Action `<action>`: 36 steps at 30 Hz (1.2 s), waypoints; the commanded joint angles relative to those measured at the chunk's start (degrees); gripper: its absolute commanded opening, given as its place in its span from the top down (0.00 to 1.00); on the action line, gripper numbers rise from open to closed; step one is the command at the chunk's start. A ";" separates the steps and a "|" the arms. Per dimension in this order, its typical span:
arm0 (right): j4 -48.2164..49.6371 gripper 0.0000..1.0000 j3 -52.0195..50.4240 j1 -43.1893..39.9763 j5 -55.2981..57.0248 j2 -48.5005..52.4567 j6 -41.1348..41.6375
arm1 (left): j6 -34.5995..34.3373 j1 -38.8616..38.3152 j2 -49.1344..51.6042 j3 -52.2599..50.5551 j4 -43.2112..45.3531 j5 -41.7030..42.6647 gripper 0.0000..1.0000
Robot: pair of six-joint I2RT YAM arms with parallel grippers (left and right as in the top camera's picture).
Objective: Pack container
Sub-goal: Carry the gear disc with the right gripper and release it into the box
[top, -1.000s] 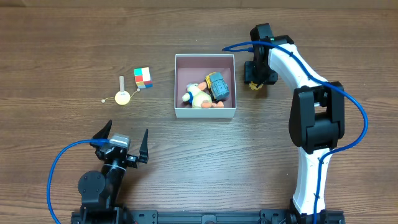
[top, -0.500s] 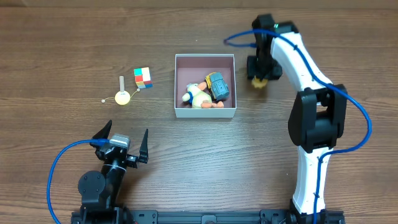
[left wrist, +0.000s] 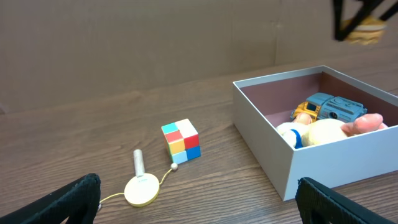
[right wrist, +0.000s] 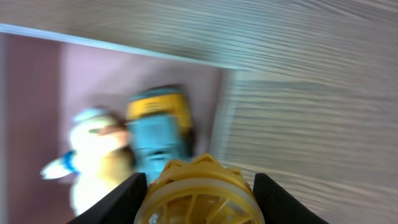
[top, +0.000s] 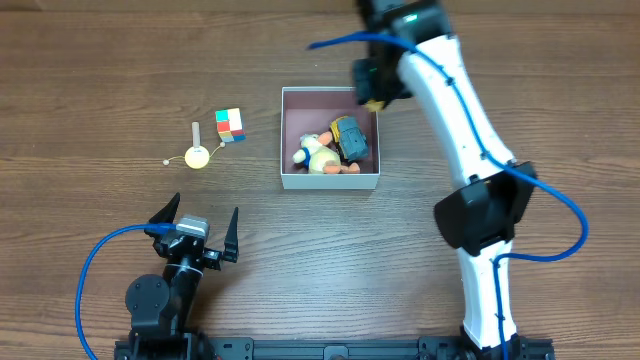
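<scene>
Pinching a yellow toy [right wrist: 199, 190], the right pincer [top: 374, 98] hangs with the container [top: 330, 182] just below; left pincer [top: 200, 216] gapes wide

From where I stand, the right arm [top: 455, 100] is glossy white shells linked by chunky black joints with a blue cable [top: 583, 228] looping off it, while the left arm [top: 160, 295] is all black, trailing its own blue cable [top: 82, 285] and ending in two pointed black fingers [top: 231, 235].

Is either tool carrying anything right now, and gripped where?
The right tool holds a small yellow ribbed toy, pinched on two opposite sides, near the container's corner. The left tool is open and empty.
</scene>
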 commanded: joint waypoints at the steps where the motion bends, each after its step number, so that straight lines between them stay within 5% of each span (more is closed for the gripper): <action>1: 2.71 0.46 1.55 3.56 0.15 -0.31 0.20 | 1.09 0.31 -0.55 -0.26 0.02 0.48 0.00; 21: 11.06 0.44 -5.07 4.59 0.13 -0.28 1.31 | 1.09 0.31 -0.55 -0.26 0.02 0.48 0.00; 36: 11.58 0.31 -6.75 2.62 6.54 -0.31 3.48 | 1.09 0.31 -0.55 -0.26 0.02 0.48 0.00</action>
